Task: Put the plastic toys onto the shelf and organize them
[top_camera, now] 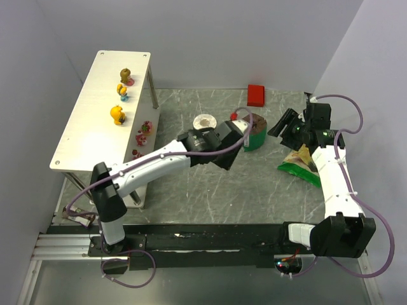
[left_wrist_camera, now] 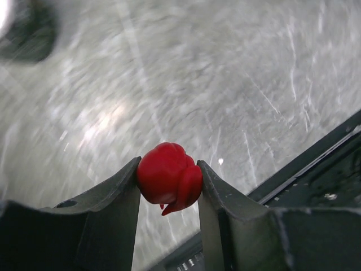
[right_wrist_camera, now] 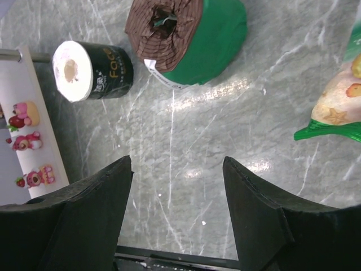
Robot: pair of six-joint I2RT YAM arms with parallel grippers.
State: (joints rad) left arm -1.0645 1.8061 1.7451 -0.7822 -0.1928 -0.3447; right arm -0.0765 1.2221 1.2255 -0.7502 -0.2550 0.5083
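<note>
Starting at the shelf (top_camera: 95, 121), toys (top_camera: 117, 115) stand close together along it, so a careless set-down could topple them. My left gripper (left_wrist_camera: 168, 165) pinches a red toy (left_wrist_camera: 162, 178) by the fingertips only, above the table (top_camera: 210, 184) and well apart from the shelf; being round and slick, I judge it could squirt out on the carry. My right gripper (right_wrist_camera: 177, 169) hangs spread and empty near the bag (right_wrist_camera: 338, 101).
</note>
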